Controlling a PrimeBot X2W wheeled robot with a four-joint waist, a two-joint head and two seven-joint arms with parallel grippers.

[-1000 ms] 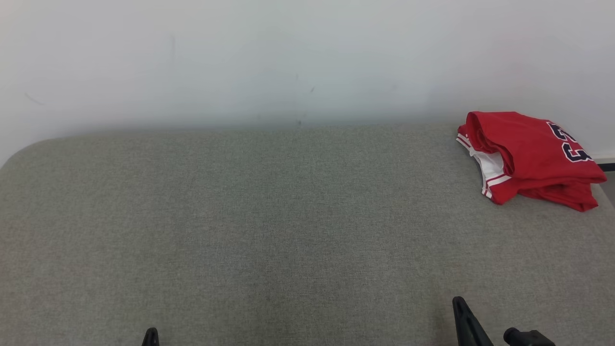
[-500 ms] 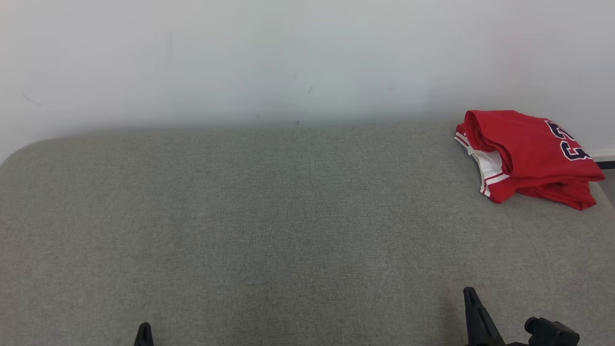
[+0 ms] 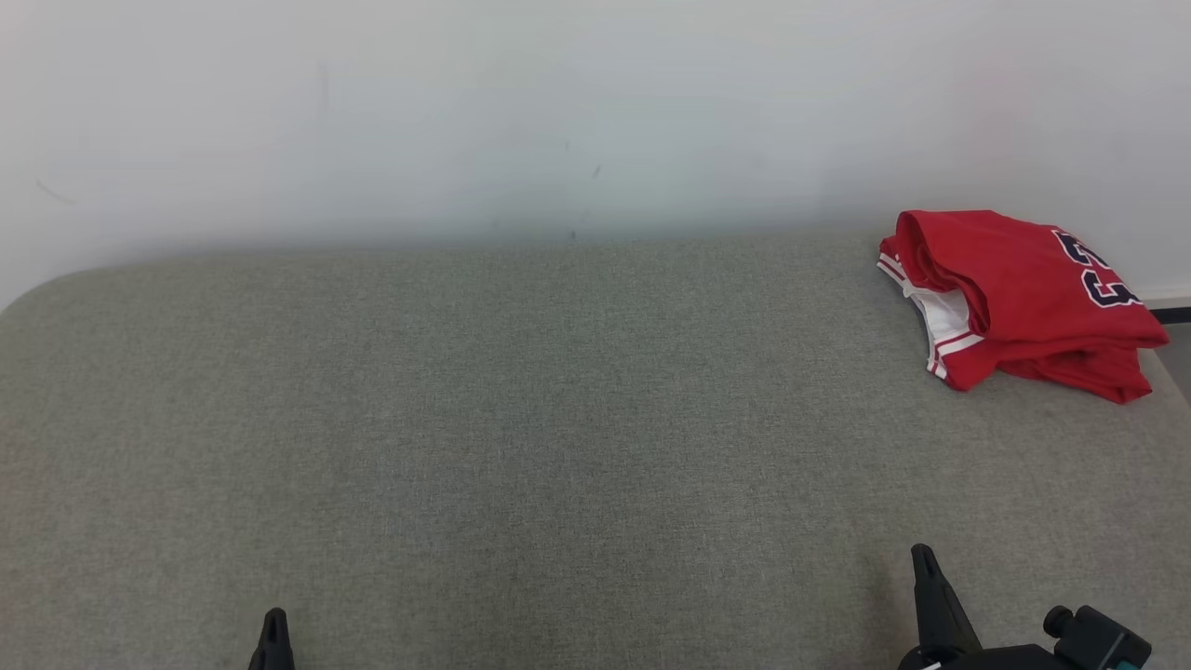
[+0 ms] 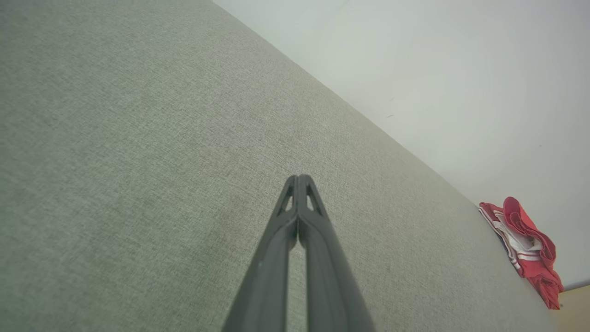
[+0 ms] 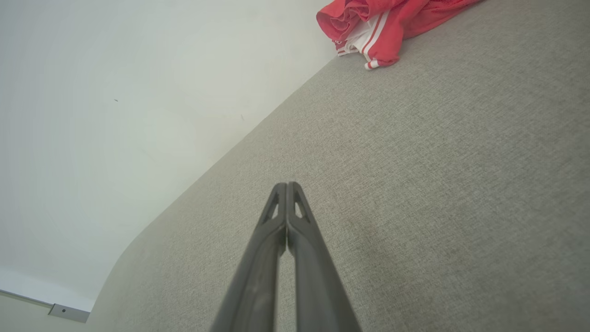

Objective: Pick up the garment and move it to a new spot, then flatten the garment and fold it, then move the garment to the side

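Note:
The garment [image 3: 1019, 293] is a red jersey with white trim and dark numerals, folded into a pile at the far right of the grey padded surface [image 3: 521, 419], close to its right edge. The same garment [image 4: 525, 244] appears at the right of the left wrist view, and the garment [image 5: 382, 23] sits at the top of the right wrist view. My left gripper [image 3: 274, 625] pokes up at the bottom left, shut and empty; its fingertips [image 4: 298, 180] meet. My right gripper [image 3: 923, 558] stands at the bottom right, shut and empty, well short of the garment, with its fingertips [image 5: 286, 188] pressed together.
A white wall [image 3: 558, 112] rises right behind the padded surface. The surface's rounded left corner [image 3: 56, 288] and its right edge [image 3: 1168, 372] next to the garment mark its limits. A camera mount [image 3: 1089, 642] sits on my right wrist.
Both grippers have risen slightly in the head view, the right one drifting to the right. The whole picture has shifted a little, so the camera moved. The garment lies as before.

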